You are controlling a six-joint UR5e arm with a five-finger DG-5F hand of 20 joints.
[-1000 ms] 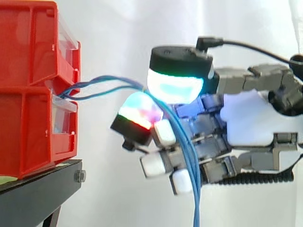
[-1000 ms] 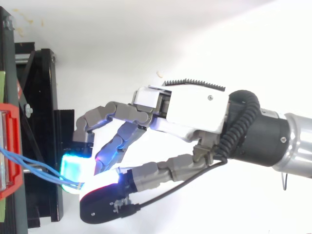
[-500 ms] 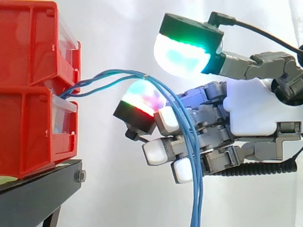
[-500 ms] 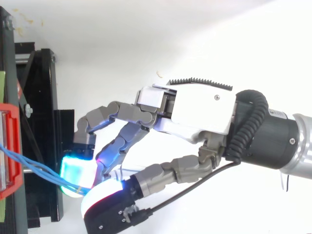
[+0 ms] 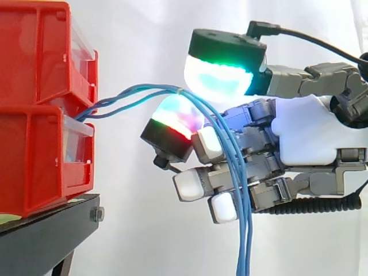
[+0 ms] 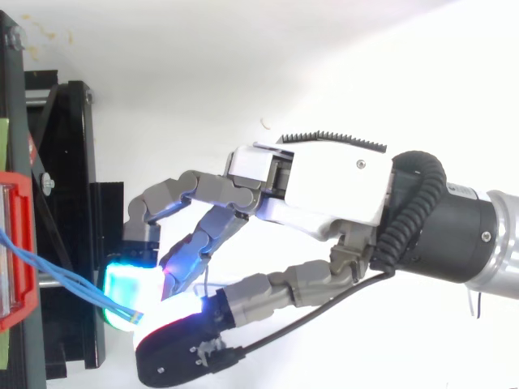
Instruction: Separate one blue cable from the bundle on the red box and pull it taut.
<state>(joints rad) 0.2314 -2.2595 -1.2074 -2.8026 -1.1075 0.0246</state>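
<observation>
Blue cables (image 5: 141,92): several strands leave the gap between the stacked bins of the red box (image 5: 34,161), arch out to the hand (image 5: 305,138) and hang down on its side away from the red box. I see none of the blue cables split off from the rest.
Hand: narrow, with the fingers curled and the bundle draped over the red-glowing fingertip (image 5: 172,118). The big green-cyan thumb pad (image 5: 218,80) sits close above. I'd call that a loose hold, not a clamp.
Change: a second ago the thumb pad sat pressed on the bundle. Half a second ago it had swung well up, and now it is partway back down. The hand has crept slightly away from the red box.
Meaning: I read this as a regrip, still on the whole bundle. Separation isn't done, and nothing is taut, since the strands leave the red box in a slack curve.
Side view: gives me the height gap between thumb pad and fingertip, and the hanging strands.
Top view: puts the thumb off to one side of what I take for the same fingertip, cyan-lit from above (image 6: 128,293). The strands run from the red box to that pad's edge.
Black stand (image 5: 46,230): under the red box, untouched.
</observation>
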